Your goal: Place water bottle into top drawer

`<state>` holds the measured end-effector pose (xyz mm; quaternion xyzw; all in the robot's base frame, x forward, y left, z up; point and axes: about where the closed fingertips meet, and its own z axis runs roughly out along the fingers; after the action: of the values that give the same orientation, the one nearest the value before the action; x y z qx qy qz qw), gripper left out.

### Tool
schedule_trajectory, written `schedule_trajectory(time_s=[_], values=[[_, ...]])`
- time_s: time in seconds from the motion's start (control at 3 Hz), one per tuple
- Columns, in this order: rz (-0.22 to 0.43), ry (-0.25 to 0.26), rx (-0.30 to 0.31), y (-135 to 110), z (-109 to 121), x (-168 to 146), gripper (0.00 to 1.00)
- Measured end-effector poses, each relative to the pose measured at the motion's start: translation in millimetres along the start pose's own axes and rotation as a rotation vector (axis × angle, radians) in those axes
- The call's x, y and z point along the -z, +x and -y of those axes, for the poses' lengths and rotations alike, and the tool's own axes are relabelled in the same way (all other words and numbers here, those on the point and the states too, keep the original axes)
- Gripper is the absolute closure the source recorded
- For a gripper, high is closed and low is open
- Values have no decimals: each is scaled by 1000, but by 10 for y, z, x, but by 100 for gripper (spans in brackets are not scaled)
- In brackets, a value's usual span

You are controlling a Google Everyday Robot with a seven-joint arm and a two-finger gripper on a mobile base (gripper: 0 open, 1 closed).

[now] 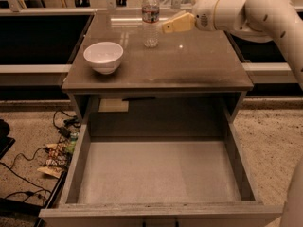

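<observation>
The water bottle (pixel 150 18) stands upright at the back of the brown cabinet top (pixel 189 65); it is clear, with a white cap and a dark label band. My gripper (pixel 169 25), with pale yellow fingers, hovers just right of the bottle at label height, on the end of the white arm (pixel 246 11) that reaches in from the right. It holds nothing. The top drawer (pixel 158 171) is pulled fully open below the cabinet top, with a pale grey bottom, tall side walls and nothing in it.
A white bowl (pixel 103 56) sits on the left of the cabinet top. Cables and small clutter (pixel 57 148) lie on the floor left of the drawer. Black counters flank the cabinet on both sides.
</observation>
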<state>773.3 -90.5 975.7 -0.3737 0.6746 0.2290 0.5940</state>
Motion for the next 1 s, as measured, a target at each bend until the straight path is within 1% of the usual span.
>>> schedule_trajectory(time_s=[0.33,0.67,1.0], values=[[32,0,-49,49,102,-444,0],[68,15,-102,117,171,-787,0],[94,19,-135,177,193,-1147,0]])
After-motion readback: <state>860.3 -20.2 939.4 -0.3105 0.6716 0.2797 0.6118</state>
